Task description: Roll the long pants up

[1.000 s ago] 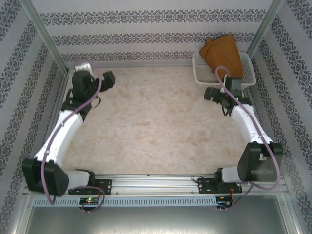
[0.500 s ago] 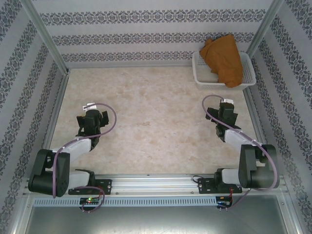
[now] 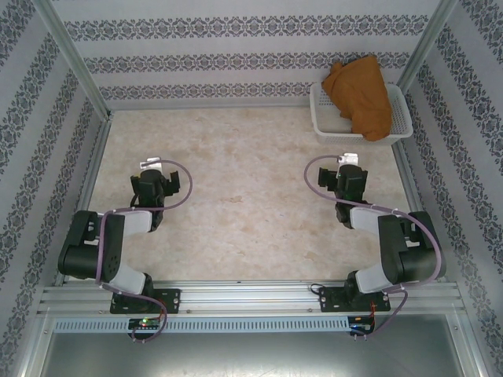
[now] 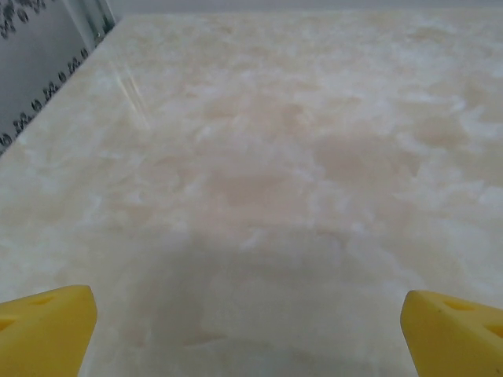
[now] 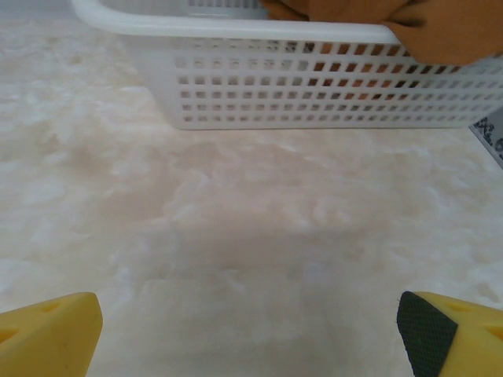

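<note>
The long pants (image 3: 360,93) lie bunched, rust-brown, in the white mesh basket (image 3: 322,126) at the far right corner, spilling over its rim. In the right wrist view the pants (image 5: 440,27) hang over the basket's near wall (image 5: 314,86). My right gripper (image 3: 346,174) hovers over the table a short way in front of the basket, open, with bare tabletop between its yellow fingertips (image 5: 47,334). On the left side of the table my left gripper (image 3: 159,179) is open too, its yellow fingertips (image 4: 47,330) wide apart over bare tabletop.
The pale marbled tabletop (image 3: 244,181) is walled in by patterned panels at the back and both sides. Metal posts stand at the far corners (image 3: 75,63). Both arms are folded close to their bases on the near rail (image 3: 251,294).
Both arms have pulled back toward their bases and folded. The left gripper has left the far left corner, the right one has moved away from the basket. The pants have not moved.
</note>
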